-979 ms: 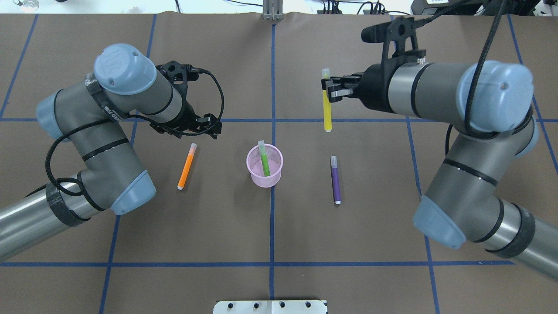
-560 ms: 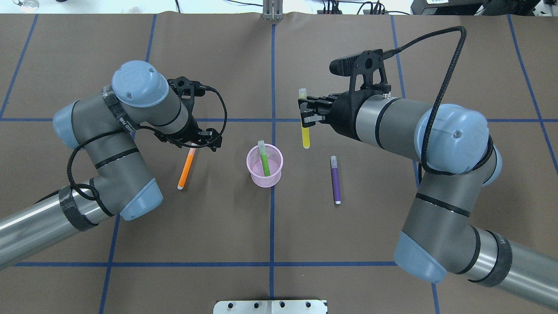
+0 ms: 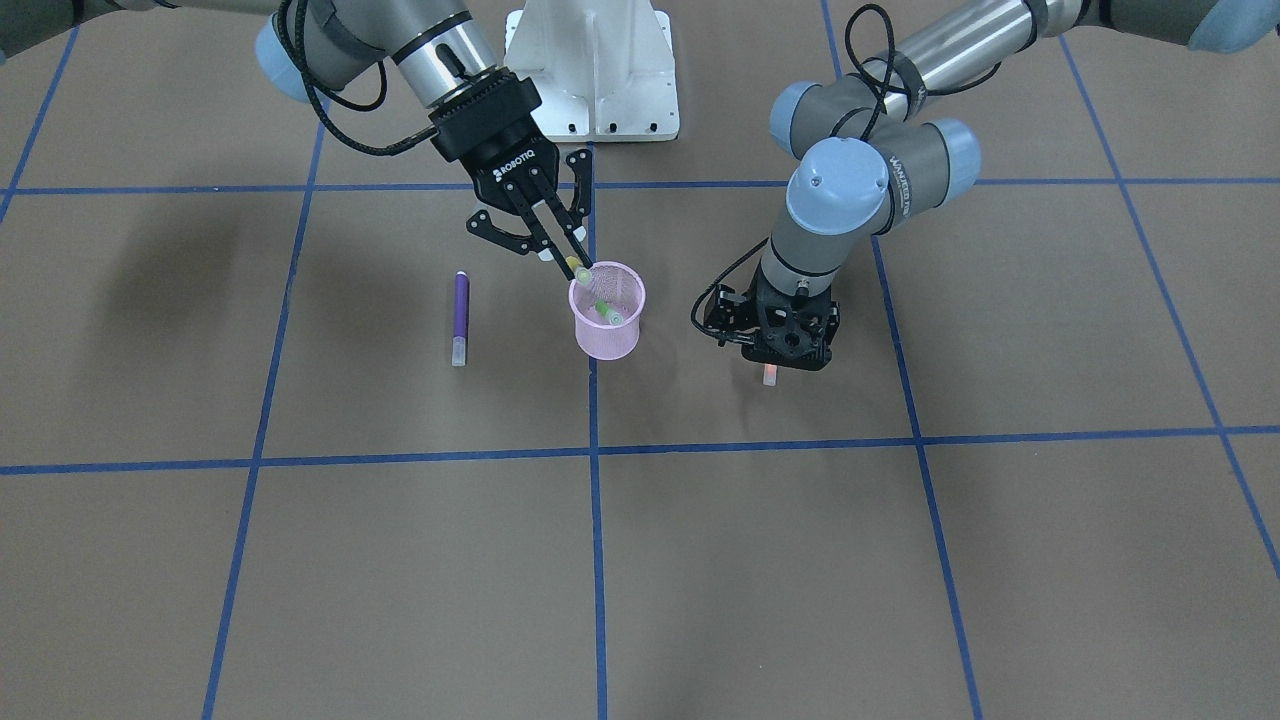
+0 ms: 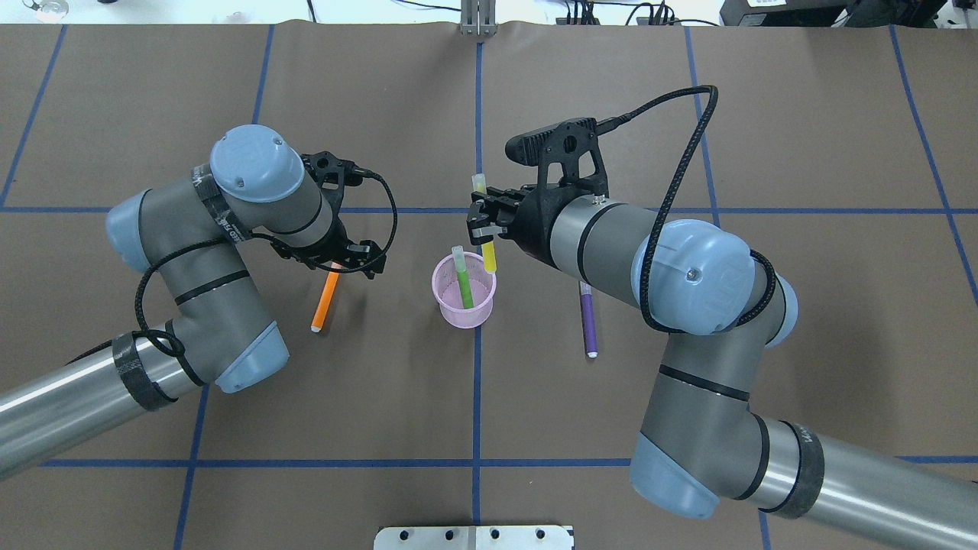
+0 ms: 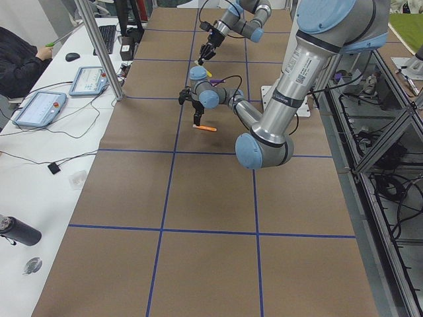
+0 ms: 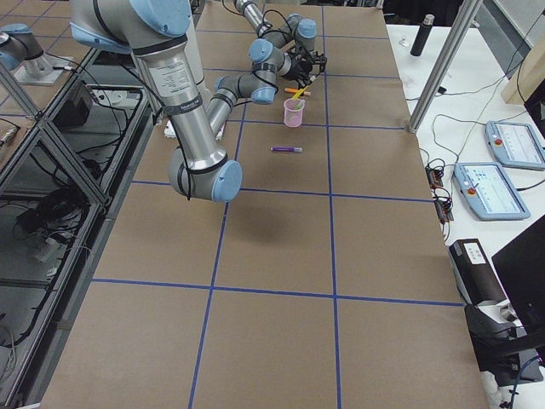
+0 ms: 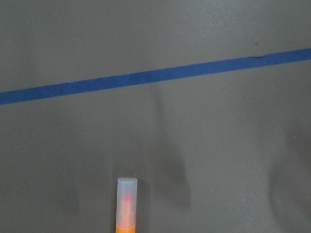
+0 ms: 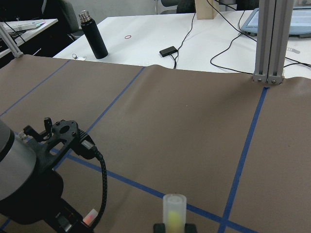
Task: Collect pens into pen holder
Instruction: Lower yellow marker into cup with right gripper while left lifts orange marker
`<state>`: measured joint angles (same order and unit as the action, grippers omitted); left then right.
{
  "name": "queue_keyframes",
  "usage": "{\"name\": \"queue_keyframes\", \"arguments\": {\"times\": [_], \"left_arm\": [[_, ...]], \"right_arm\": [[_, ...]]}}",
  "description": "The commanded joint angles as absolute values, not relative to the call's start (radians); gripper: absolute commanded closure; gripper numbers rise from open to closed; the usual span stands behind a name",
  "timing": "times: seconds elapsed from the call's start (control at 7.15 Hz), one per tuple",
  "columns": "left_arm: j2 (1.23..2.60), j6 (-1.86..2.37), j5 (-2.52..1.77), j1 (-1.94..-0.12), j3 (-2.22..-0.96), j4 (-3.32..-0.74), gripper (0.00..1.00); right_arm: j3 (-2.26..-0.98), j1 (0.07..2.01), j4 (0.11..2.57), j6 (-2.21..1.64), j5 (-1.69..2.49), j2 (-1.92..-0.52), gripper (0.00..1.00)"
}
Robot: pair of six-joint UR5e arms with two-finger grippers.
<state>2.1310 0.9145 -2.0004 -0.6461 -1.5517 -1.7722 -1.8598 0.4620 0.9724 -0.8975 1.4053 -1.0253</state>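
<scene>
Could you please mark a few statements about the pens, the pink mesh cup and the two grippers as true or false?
1. The short green marker pen stands inside the small round pink wire-mesh cup. True.
2. The right gripper is empty. False: it is shut on a yellow marker pen, whose lower end is at the cup's rim.
3. The purple marker pen lies flat on the brown table, outside the cup. True.
4. The orange marker pen is in the cup. False: it lies on the table, its cap end beneath the left gripper.
</scene>
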Motion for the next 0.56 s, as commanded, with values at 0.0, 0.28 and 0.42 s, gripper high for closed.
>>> {"name": "queue_keyframes", "arguments": {"times": [0.0,0.28,0.42], "left_arm": [[2.132,0.887,-2.0,-0.646,-1.517,-1.775,0.05],[2.134,0.885,-2.002,-0.646,-1.514,-1.784,0.36],[2.132,0.885,-2.002,-0.646,-1.514,-1.784,0.47]], "right_arm": [[-1.85,0.454,0.973,-0.899,1.401,-1.019,1.0],[-1.848,0.445,0.973,-0.899,1.382,-1.019,1.0],[-1.848,0.445,0.973,-0.899,1.382,-1.019,1.0]]}}
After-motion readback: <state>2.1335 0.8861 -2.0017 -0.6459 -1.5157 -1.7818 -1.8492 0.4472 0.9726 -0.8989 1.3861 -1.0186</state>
